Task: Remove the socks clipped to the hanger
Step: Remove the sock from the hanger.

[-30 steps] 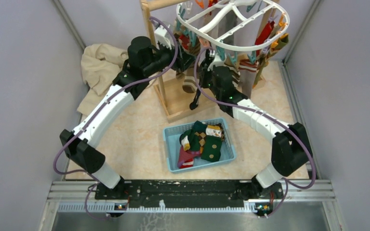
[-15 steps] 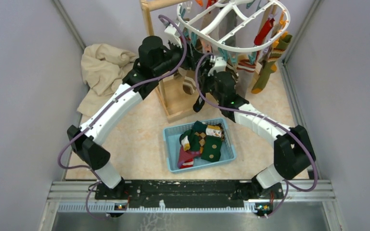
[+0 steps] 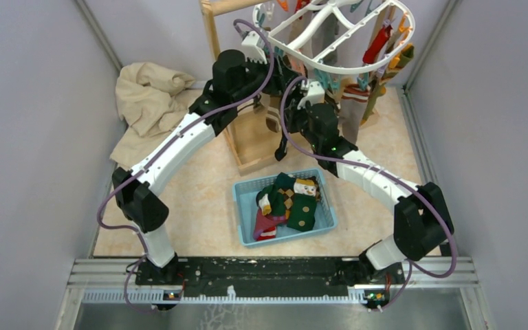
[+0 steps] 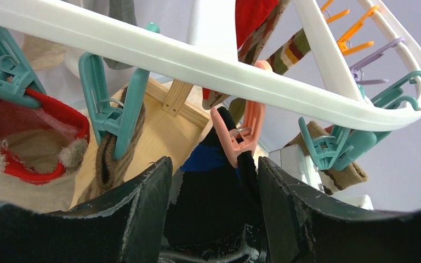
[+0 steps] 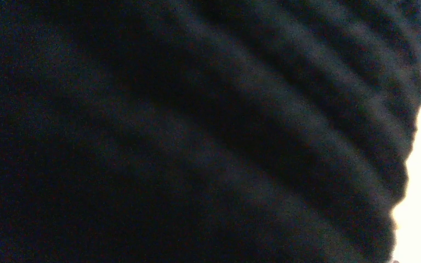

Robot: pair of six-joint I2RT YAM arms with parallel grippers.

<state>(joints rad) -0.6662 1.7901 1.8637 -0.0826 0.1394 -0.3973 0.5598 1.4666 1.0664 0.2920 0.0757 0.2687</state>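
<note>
My left gripper (image 4: 211, 171), fingers half spread, straddles the dark sock (image 4: 208, 208) hanging from the pink clip (image 4: 242, 137) on the white hanger (image 4: 197, 57), which hangs by the wooden stand (image 3: 211, 34) at the far side of the worktop. My right gripper (image 3: 302, 103), pressed together, appears to pinch the same sock lower down. I judge it best to squeeze the clip's tails first, then draw the sock straight down so the frame does not swing

A: Finish on the hanger (image 4: 208, 60)?
B: White plastic, smooth, slight gloss. The clips (image 4: 112, 109) likewise, teal and pink.
A: And the dark sock (image 5: 197, 131)?
B: Ribbed knit, matt. The stand (image 3: 247, 148), twelve o'clock of the basket (image 3: 242, 213): bare pale wood. Basket: blue plastic mesh.
</note>
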